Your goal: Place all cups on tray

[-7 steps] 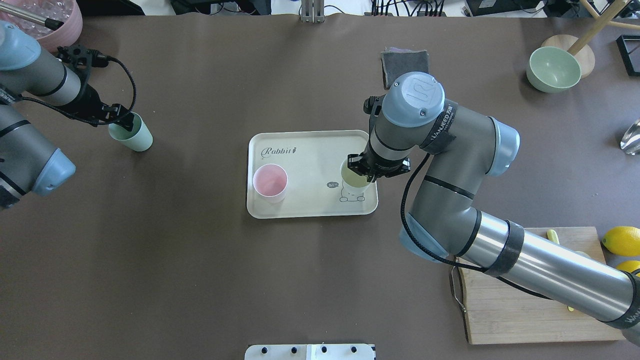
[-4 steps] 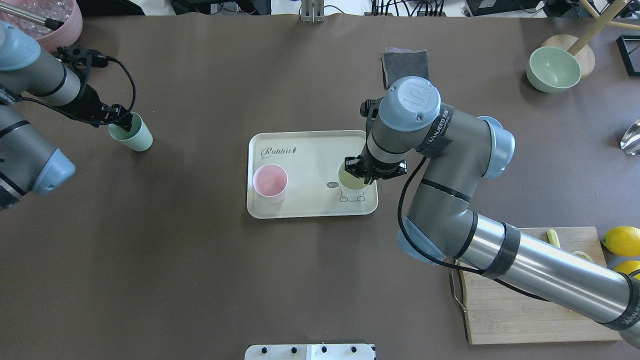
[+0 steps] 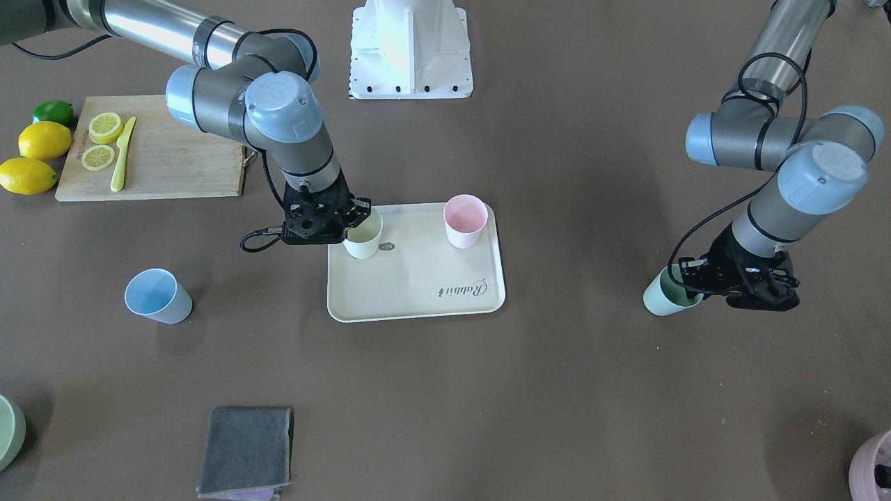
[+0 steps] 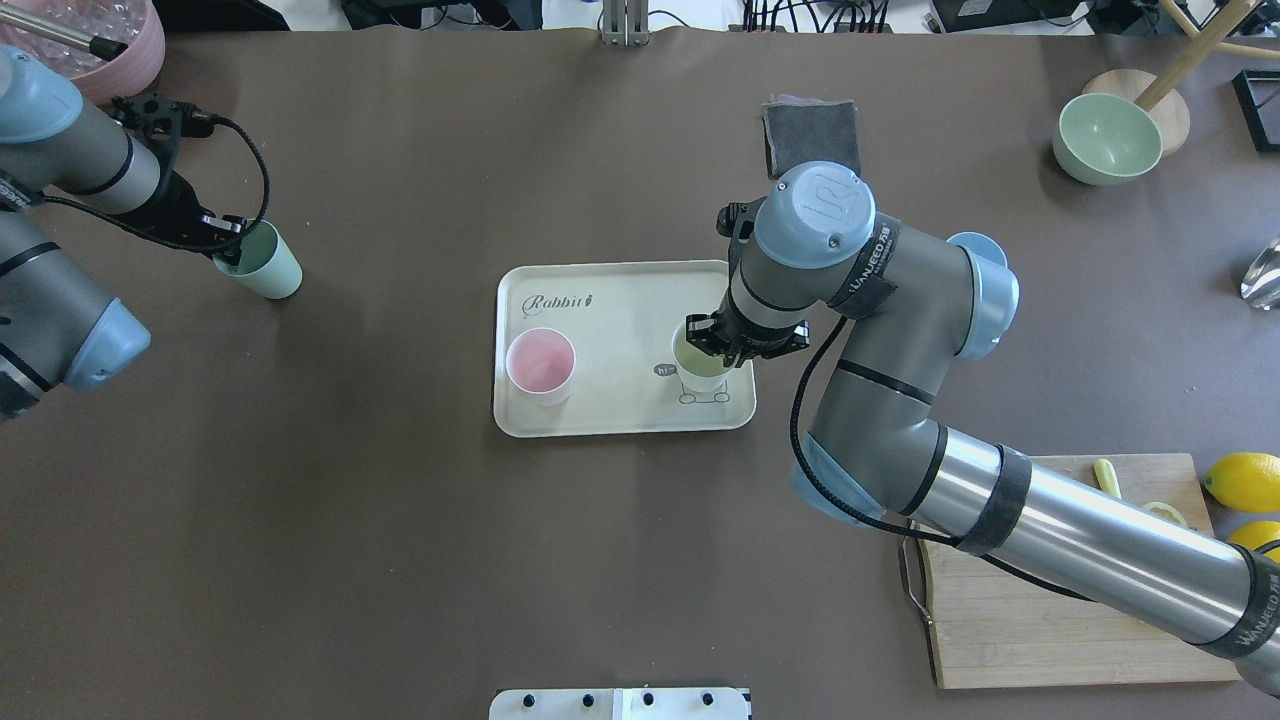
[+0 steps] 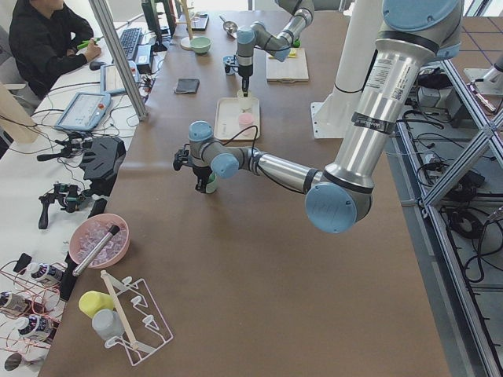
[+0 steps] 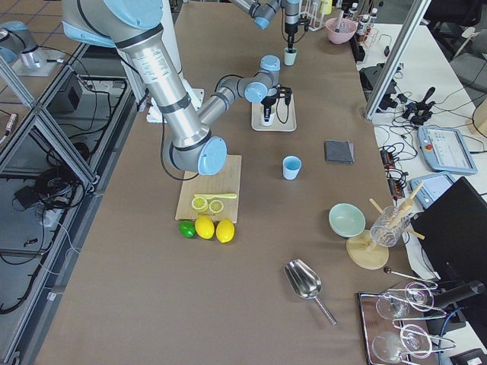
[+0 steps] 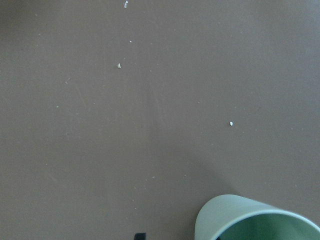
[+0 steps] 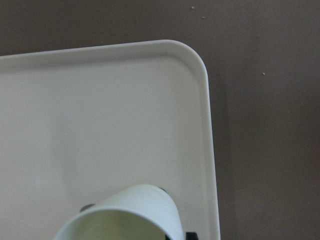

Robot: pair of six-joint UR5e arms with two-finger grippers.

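At the tray (image 4: 620,300), our right hand (image 4: 724,345) clamps the yellow cup (image 4: 697,363); our left hand (image 4: 231,246) is closing on the mint cup (image 4: 276,271).

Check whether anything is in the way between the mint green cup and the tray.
Nothing visible does. Only bare table lies between the mint green cup, with the left gripper at its rim, and the tray. On the tray, the pink cup and pale yellow cup stand apart, leaving bare surface between them.
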